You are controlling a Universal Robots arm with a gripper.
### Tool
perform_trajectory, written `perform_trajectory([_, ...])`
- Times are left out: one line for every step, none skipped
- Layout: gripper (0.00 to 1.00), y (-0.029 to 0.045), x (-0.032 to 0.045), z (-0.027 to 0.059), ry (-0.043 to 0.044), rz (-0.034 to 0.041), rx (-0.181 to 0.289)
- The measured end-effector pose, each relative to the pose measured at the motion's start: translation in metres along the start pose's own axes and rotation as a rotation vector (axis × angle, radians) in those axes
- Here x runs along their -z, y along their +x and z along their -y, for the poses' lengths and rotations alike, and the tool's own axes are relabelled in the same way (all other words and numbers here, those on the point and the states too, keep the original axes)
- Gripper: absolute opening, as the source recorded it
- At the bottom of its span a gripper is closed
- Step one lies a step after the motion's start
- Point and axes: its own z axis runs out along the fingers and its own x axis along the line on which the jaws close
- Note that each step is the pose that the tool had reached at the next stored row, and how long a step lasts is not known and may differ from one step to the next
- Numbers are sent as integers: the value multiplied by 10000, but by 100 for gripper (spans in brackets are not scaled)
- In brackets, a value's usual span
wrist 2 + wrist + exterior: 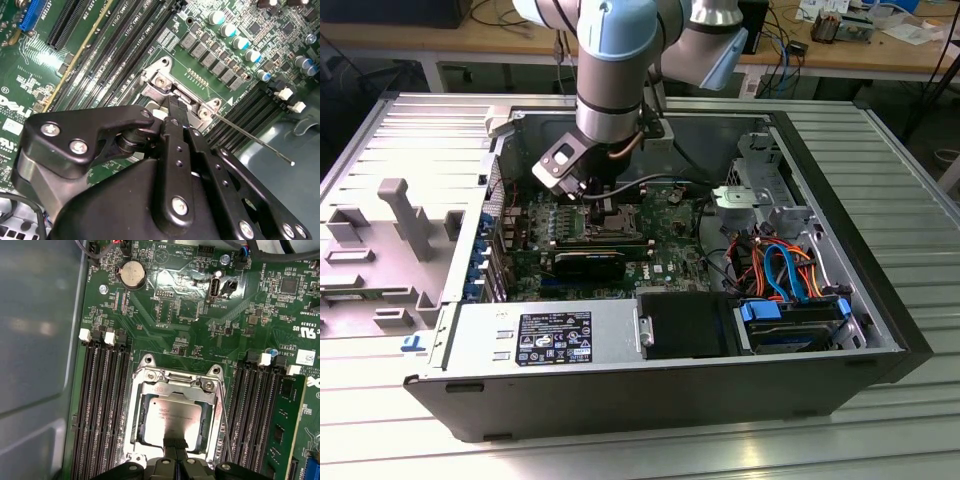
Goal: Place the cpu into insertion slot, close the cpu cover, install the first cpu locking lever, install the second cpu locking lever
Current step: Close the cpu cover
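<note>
The cpu (pixel 172 415), a flat silver square, lies in the insertion slot (pixel 148 361) on the green motherboard. The cpu cover (pixel 150 390), a silver frame with a window, lies down around the chip. My gripper (pixel 175 444) is shut, its black fingertips pressed together on the edge of the chip and cover. In the second wrist view the gripper (pixel 172 102) points at the socket's hinge end. A thin metal locking lever (pixel 255 140) juts out from the socket's corner over the memory slots, and it also runs along the socket's side (pixel 223 415). In the exterior view the gripper (pixel 592 195) hangs over the socket inside the case.
Long black memory slots (pixel 102 405) flank the socket on both sides. A coin battery (pixel 132 274) sits further up the board. A black card (pixel 590 262), a power supply (pixel 545 335) and a drive with orange and blue cables (pixel 785 270) fill the case around the board.
</note>
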Motion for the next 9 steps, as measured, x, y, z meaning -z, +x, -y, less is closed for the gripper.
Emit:
perform_trajectory([11, -1, -3, 0, 0, 0, 0])
perform_trajectory([11, -1, -4, -1, 0, 0, 1])
perform_trajectory([11, -1, -4, -1, -1, -1, 1])
perform_trajectory([11, -2, -3, -1, -2, -3, 0])
perform_trajectory([11, -1, 3, -1, -10, -17, 2])
perform_trajectory([11, -1, 22, -1, -8, -20, 3])
perform_trajectory([11, -1, 39, -6, -4, -17, 4])
perform_trajectory([11, -3, 44, -21, 4, -22, 1])
perform_trajectory([11, -6, 46, -34, 15, -28, 2])
